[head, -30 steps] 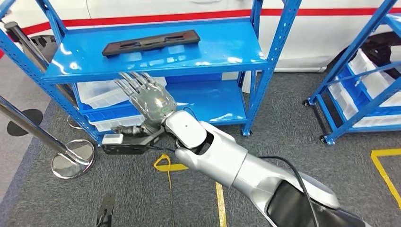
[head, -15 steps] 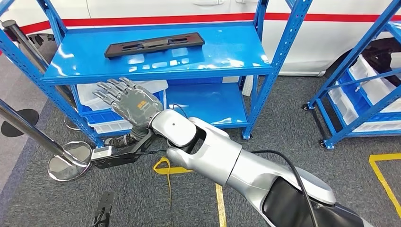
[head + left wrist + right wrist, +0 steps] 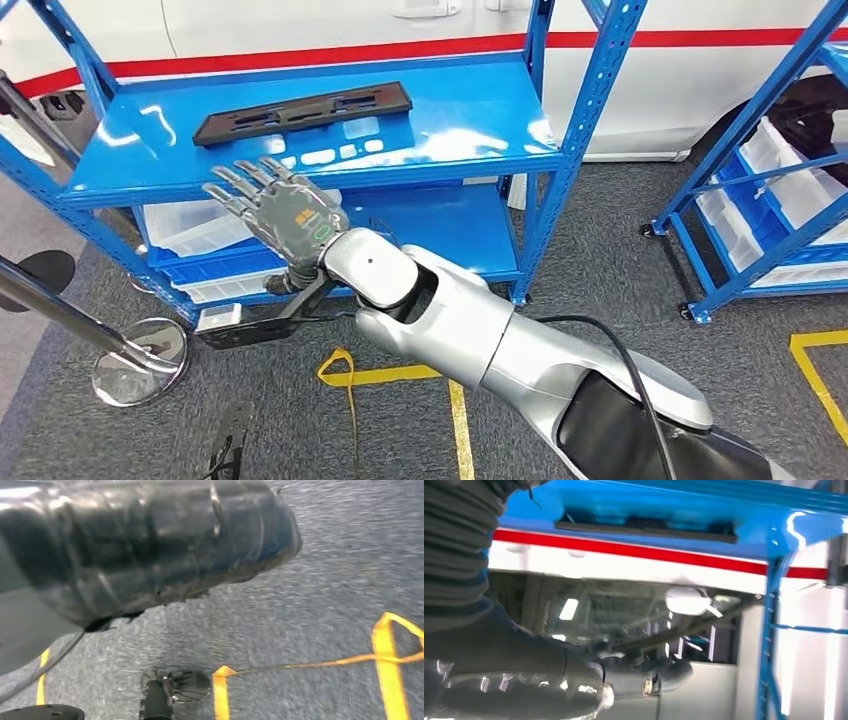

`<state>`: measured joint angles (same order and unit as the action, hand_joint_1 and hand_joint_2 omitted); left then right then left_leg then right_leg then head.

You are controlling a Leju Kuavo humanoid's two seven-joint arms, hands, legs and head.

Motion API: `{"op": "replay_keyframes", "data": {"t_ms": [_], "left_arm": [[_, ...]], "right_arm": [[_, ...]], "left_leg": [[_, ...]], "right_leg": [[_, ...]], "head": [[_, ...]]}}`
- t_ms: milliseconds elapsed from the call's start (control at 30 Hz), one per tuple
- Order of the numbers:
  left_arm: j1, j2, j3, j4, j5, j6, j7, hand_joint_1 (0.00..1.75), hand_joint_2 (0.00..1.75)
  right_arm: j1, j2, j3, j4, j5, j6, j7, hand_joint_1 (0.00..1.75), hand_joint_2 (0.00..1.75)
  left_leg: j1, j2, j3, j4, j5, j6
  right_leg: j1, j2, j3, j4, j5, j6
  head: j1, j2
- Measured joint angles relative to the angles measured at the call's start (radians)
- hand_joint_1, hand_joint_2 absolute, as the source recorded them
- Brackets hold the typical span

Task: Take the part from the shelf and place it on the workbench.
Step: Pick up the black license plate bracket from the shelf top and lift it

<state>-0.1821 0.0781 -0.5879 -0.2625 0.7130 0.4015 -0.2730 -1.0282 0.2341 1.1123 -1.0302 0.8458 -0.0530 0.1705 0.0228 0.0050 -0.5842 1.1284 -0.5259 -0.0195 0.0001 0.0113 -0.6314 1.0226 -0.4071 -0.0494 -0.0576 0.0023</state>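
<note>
Part (image 3: pixel 302 113) flat on shelf (image 3: pixel 480 140), right robot hand (image 3: pixel 283 213) now nearer, fingers spread, empty.

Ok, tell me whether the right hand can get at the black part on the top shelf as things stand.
Probably yes. The right hand is open just above the shelf's front edge, and the black part lies alone on it with nothing on top.
</note>
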Motion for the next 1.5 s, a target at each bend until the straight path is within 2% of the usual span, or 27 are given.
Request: {"op": "replay_keyframes", "data": {"t_ms": [67,100,133,167,233,300,333,433,500,567,633,667,767,833,933,967,1033,1100,1133,1167,1200,1233,1300,1333,1367,1433,1500], "left_arm": [[0.0,-0.002,0.0,0.0,-0.002,0.0,0.001,0.0,0.0],[0.001,-0.002,0.0,0.0,-0.003,0.0,0.001,0.0,0.0],[0.002,-0.002,0.0,0.0,-0.003,0.001,0.002,0.0,0.0],[0.003,-0.002,0.0,0.0,-0.003,0.001,0.002,0.0,0.0],[0.003,-0.002,0.0,0.0,-0.004,0.001,0.002,0.0,0.0],[0.003,-0.002,0.0,0.0,-0.004,0.001,0.003,0.0,0.0],[0.003,-0.002,0.0,0.0,-0.004,0.001,0.003,0.0,0.0],[0.002,-0.002,0.0,0.0,-0.004,0.002,0.003,0.0,0.0],[-0.001,-0.002,0.0,0.0,-0.004,0.002,0.003,0.0,0.0],[-0.001,-0.002,0.0,0.0,-0.004,0.002,0.003,0.0,0.0],[0.0,-0.002,0.0,0.0,-0.005,0.002,0.003,0.0,0.0],[0.0,-0.002,0.0,0.0,-0.005,0.002,0.003,0.0,0.0],[0.001,-0.005,0.0,0.0,-0.006,0.002,0.003,0.0,0.0],[-0.001,-0.009,0.0,0.0,-0.007,0.002,0.003,0.0,0.0],[-0.001,-0.01,0.0,0.0,-0.009,0.002,0.003,0.0,0.0],[-0.001,-0.011,0.0,0.0,-0.01,0.003,0.003,0.0,0.0],[-0.003,-0.013,0.0,0.0,-0.012,0.003,0.003,0.0,0.0],[-0.002,-0.014,0.0,0.0,-0.011,0.005,0.003,0.0,0.0],[-0.001,-0.014,0.0,0.0,-0.01,0.007,0.003,0.0,0.0],[0.001,-0.014,0.0,0.0,-0.009,0.01,0.003,0.0,0.0],[0.001,-0.013,0.0,0.0,-0.008,0.012,0.002,0.0,0.0],[0.001,-0.013,0.0,0.0,-0.008,0.014,0.0,0.0,0.0],[0.0,-0.014,0.0,0.0,-0.009,0.016,-0.002,0.0,0.0],[-0.001,-0.014,0.0,0.0,-0.009,0.016,-0.002,0.0,0.0],[-0.001,-0.015,0.0,0.0,-0.009,0.016,-0.002,0.0,0.0],[-0.001,-0.015,0.0,0.0,-0.011,0.016,-0.001,0.0,0.0],[-0.003,-0.015,0.0,0.0,-0.012,0.016,-0.001,0.0,0.0]], "right_arm": [[0.001,0.0,0.0,0.002,0.0,-0.001,0.0,0.0,1.75],[0.002,0.0,0.0,0.003,0.0,-0.001,0.0,0.0,1.75],[0.003,0.0,0.0,0.004,0.0,-0.001,0.0,0.0,1.75],[0.003,0.0,0.0,0.005,0.0,-0.001,0.0,0.0,1.75],[0.002,0.0,0.0,0.007,0.0,-0.001,0.0,0.0,1.75],[0.001,-0.001,0.0,0.008,0.0,-0.001,0.0,0.0,1.75],[0.001,-0.001,0.0,0.009,0.0,-0.001,0.0,0.0,1.75],[-0.002,-0.001,0.0,0.01,0.001,-0.002,0.0,0.0,1.75],[-0.004,-0.001,0.0,0.01,0.001,-0.002,0.0,0.0,1.75],[-0.002,-0.001,0.0,0.012,0.0,-0.002,0.0,0.0,1.75],[0.004,-0.003,0.0,0.016,0.001,-0.002,0.0,0.0,1.75],[0.005,-0.003,0.0,0.018,0.001,-0.002,0.0,0.0,1.75],[0.007,-0.006,0.0,0.02,0.002,-0.004,0.0,0.0,1.75],[0.01,-0.008,0.0,0.022,0.004,-0.008,0.0,0.0,1.75],[0.011,-0.009,0.0,0.022,0.01,-0.019,0.001,0.0,1.75],[0.011,-0.009,0.0,0.022,0.013,-0.027,0.002,0.0,1.75],[0.01,-0.009,0.0,0.022,0.019,-0.045,0.002,0.0,1.75],[0.014,-0.009,0.0,0.022,0.023,-0.054,0.002,0.0,1.75],[0.017,-0.009,0.0,0.022,0.024,-0.054,0.002,0.0,1.75],[0.019,-0.009,0.0,0.022,0.025,-0.054,0.002,0.0,1.75],[0.021,-0.009,0.0,0.022,0.027,-0.054,0.002,0.0,1.75],[0.021,-0.009,0.0,0.022,0.028,-0.054,0.002,0.0,1.75],[0.021,-0.009,0.0,0.022,0.031,-0.053,0.002,0.0,1.75],[0.021,-0.01,0.0,0.022,0.032,-0.052,0.002,0.0,1.75],[0.022,-0.01,0.0,0.022,0.032,-0.052,0.002,0.0,1.75],[0.024,-0.011,0.0,0.022,0.033,-0.048,0.001,0.0,1.75],[0.024,-0.011,0.0,0.022,0.034,-0.042,0.001,0.0,1.75]], "left_leg": [[0.0,0.0,-0.088,0.122,-0.038,-0.005],[0.0,0.0,-0.124,0.156,-0.057,-0.007],[0.0,0.0,-0.146,0.159,-0.062,-0.007],[0.0,0.0,-0.151,0.128,-0.043,-0.005],[-0.002,0.0,-0.129,0.0,0.063,0.003],[-0.009,-0.001,-0.106,-0.096,0.137,0.014],[-0.012,-0.001,-0.102,-0.114,0.147,0.019],[-0.011,-0.004,-0.079,-0.12,0.137,0.037],[-0.01,-0.005,-0.061,-0.122,0.127,0.047],[-0.011,-0.005,-0.046,-0.122,0.112,0.052],[-0.011,-0.006,-0.026,-0.122,0.093,0.052],[-0.012,-0.007,-0.013,-0.121,0.083,0.051],[-0.012,-0.01,0.028,-0.121,0.051,0.046],[-0.012,-0.012,0.041,-0.119,0.036,0.035],[-0.012,-0.012,0.048,-0.103,0.028,0.019],[-0.011,-0.012,0.039,-0.082,0.022,0.015],[-0.009,-0.011,-0.013,0.01,-0.008,0.008],[-0.006,-0.011,-0.094,0.117,-0.051,-0.001],[-0.004,-0.011,-0.123,0.138,-0.057,-0.007],[-0.003,-0.011,-0.135,0.126,-0.042,-0.01],[-0.001,-0.011,-0.129,0.081,-0.002,-0.011],[0.001,-0.01,-0.113,0.013,0.054,-0.013],[-0.001,-0.01,-0.081,-0.089,0.11,-0.007],[-0.003,-0.01,-0.075,-0.11,0.12,0.0],[-0.005,-0.011,-0.074,-0.109,0.113,0.009],[-0.003,-0.011,-0.072,-0.109,0.124,0.024],[-0.001,-0.01,-0.069,-0.112,0.123,0.035]], "right_leg": [[0.002,0.001,0.02,-0.001,-0.016,-0.005],[0.004,0.003,0.03,-0.001,-0.026,-0.006],[0.005,0.005,0.042,0.0,-0.036,-0.006],[0.006,0.007,0.056,0.0,-0.046,-0.005],[0.008,0.008,0.087,0.001,-0.07,-0.001],[0.011,0.011,0.105,0.002,-0.092,0.008],[0.012,0.013,0.11,0.005,-0.098,0.014],[0.012,0.01,0.113,0.025,-0.108,0.029],[0.009,0.005,0.075,0.099,-0.13,0.038],[0.007,0.002,-0.006,0.219,-0.174,0.045],[0.005,0.001,-0.068,0.275,-0.197,0.048],[0.005,0.001,-0.076,0.254,-0.18,0.046],[0.013,0.0,-0.041,0.076,-0.038,0.029],[0.02,0.001,-0.026,0.011,0.004,0.016],[0.017,0.002,-0.003,-0.005,0.005,0.0],[0.014,0.001,0.008,-0.01,0.004,-0.005],[0.011,0.001,0.025,-0.015,0.0,-0.011],[0.01,0.003,0.033,-0.015,-0.011,-0.014],[0.01,0.005,0.038,-0.015,-0.017,-0.013],[0.008,0.007,0.044,-0.014,-0.023,-0.011],[0.007,0.009,0.052,-0.012,-0.031,-0.009],[0.005,0.009,0.06,-0.01,-0.04,-0.004],[0.006,0.01,0.068,-0.002,-0.056,0.008],[0.007,0.011,0.068,0.001,-0.062,0.014],[0.008,0.011,0.067,0.003,-0.066,0.02],[0.008,0.009,0.064,0.009,-0.078,0.03],[0.007,0.004,0.039,0.062,-0.111,0.039]], "head": [[-0.002,0.0],[-0.002,0.0],[-0.002,0.0],[-0.002,0.0],[-0.002,0.0],[-0.001,0.0],[-0.001,0.0],[0.0,0.0],[0.001,0.0],[0.002,0.0],[0.003,0.0],[0.003,0.0],[0.002,0.0],[0.003,0.0],[0.004,0.0],[0.002,0.0],[0.0,0.0],[-0.001,0.0],[-0.001,0.0],[-0.001,0.0],[-0.001,0.0],[-0.001,0.0],[-0.002,0.0],[-0.001,0.0],[-0.001,0.0],[-0.001,0.0],[0.0,0.0]]}}
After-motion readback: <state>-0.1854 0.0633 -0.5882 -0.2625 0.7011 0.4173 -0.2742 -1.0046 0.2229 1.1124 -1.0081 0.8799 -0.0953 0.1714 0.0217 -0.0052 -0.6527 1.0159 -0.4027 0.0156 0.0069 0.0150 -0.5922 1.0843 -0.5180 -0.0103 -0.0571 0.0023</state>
